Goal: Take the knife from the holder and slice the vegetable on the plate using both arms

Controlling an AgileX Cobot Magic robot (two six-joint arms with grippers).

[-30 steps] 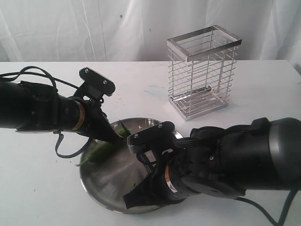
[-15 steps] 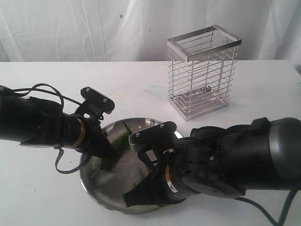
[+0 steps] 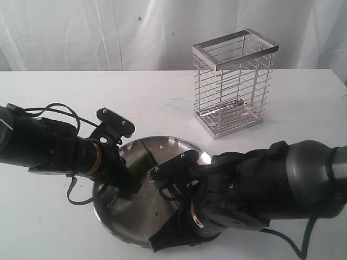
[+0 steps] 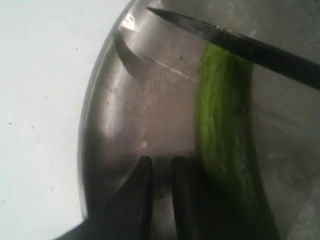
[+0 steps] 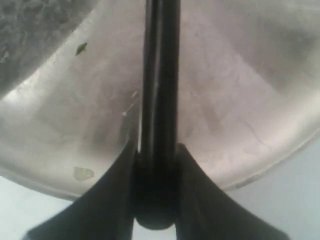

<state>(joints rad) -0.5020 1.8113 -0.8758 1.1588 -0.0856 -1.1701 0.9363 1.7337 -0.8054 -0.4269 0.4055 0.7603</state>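
The vegetable [image 4: 225, 145], a long green cucumber, lies on the steel plate [image 3: 179, 147]. It also shows in the exterior view [image 3: 140, 161]. My left gripper [image 4: 162, 162] is low over the plate [image 4: 125, 115] right beside the vegetable, open by a narrow gap with nothing between its fingers. In the exterior view the left gripper [image 3: 129, 187] is at the plate's left side. My right gripper [image 5: 156, 147] is shut on the knife's black handle [image 5: 160, 75] near the plate's front rim. The knife blade [image 4: 250, 50] crosses one end of the vegetable. The wire holder [image 3: 233, 81] stands empty at the back right.
White table [image 3: 49, 233] with a white curtain behind it. A small green scrap [image 5: 80, 48] and a pale bit [image 5: 83, 173] lie on the plate. My right arm's thick body [image 3: 271, 184] covers the plate's right side.
My left arm has come down toward the front of the plate and its jaws have parted slightly. The vegetable has shifted toward the plate's middle. The right arm sank a little.
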